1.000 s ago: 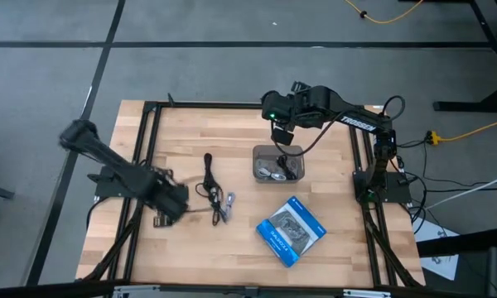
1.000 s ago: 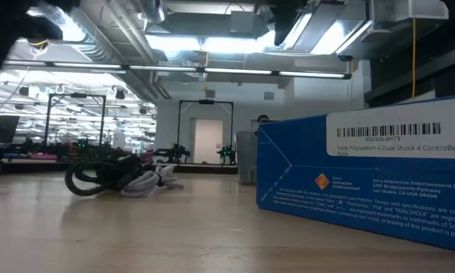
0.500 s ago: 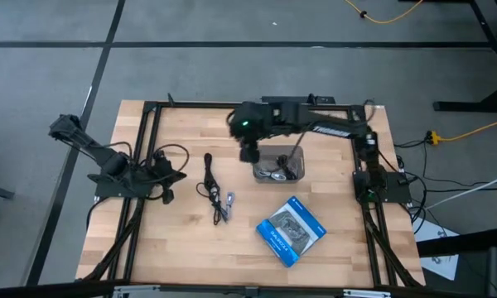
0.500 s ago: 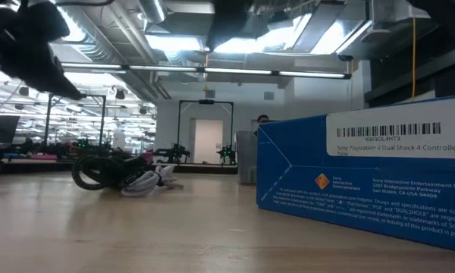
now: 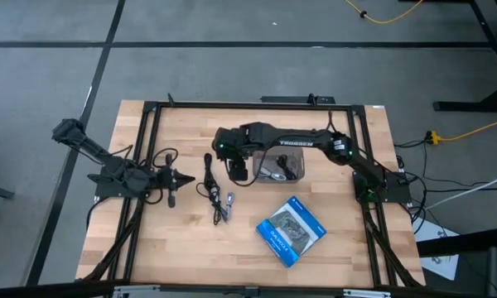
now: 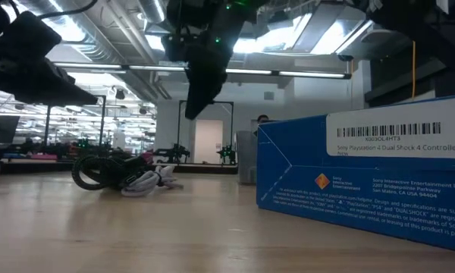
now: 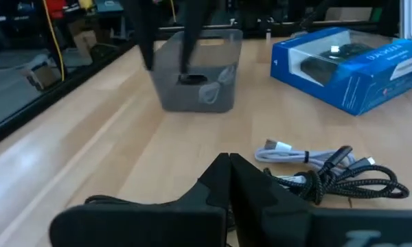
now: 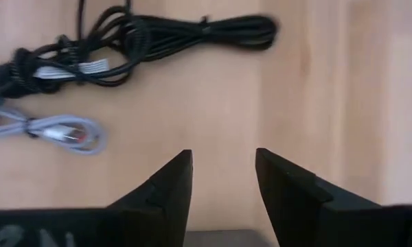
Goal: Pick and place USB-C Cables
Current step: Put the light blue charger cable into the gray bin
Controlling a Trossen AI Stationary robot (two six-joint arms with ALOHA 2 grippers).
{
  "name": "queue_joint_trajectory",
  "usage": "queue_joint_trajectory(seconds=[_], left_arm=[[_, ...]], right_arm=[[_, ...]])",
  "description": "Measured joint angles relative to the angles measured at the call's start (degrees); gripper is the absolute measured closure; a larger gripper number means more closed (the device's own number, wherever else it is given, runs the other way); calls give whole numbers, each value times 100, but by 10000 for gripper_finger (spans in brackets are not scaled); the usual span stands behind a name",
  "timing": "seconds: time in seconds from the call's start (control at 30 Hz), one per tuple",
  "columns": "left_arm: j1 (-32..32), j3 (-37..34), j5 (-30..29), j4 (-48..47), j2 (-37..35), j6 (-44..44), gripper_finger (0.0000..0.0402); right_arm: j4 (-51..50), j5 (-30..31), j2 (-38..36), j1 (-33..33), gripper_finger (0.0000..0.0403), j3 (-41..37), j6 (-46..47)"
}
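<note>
Several loose USB-C cables lie on the wooden table left of centre: a black coil (image 5: 207, 172) and a braided black bundle with a grey-white one (image 5: 224, 204). They also show in the low view (image 6: 121, 174), the left wrist view (image 7: 336, 175) and the right wrist view (image 8: 185, 31). More cables (image 5: 275, 172) lie in the clear bin (image 5: 298, 170). My right gripper (image 5: 236, 170) (image 8: 223, 171) hangs open above bare wood between the bin and the loose cables, fingers pointing down (image 6: 197, 102). My left gripper (image 5: 171, 178) (image 7: 230, 165) is shut, low at the table's left, pointing at the cables.
A blue printed packet (image 5: 291, 230) lies near the table's near right; it fills the right of the low view (image 6: 364, 182). The clear bin (image 7: 199, 68) stands right of my right gripper. A black frame (image 5: 149, 149) runs along the table's edges. Bare wood lies toward the near left.
My right gripper has swung from above the clear bin toward the table's left and come down, ending over bare wood beside the loose cables. My left arm has moved slightly toward the cables and settled there. The cables have kept still.
</note>
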Motion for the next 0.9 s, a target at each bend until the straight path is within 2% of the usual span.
queue_joint_trajectory(seconds=[0.17, 0.37, 0.53, 0.73, 0.9], left_arm=[[270, 1, 131, 4, -19, 431, 401], [568, 1, 456, 2, -12, 679, 401], [711, 1, 854, -3, -12, 653, 402], [743, 1, 870, -6, -12, 631, 401], [743, 1, 872, -9, -9, 445, 401]], right_arm=[[-44, -180, 204, 300, 237, 2, -8], [334, -184, 432, 764, 237, 0, -1229], [330, -355, 682, 1016, 237, 2, -1763], [552, -375, 916, 1126, 237, 2, -2333], [742, -431, 1040, 1120, 237, 8, -2426]])
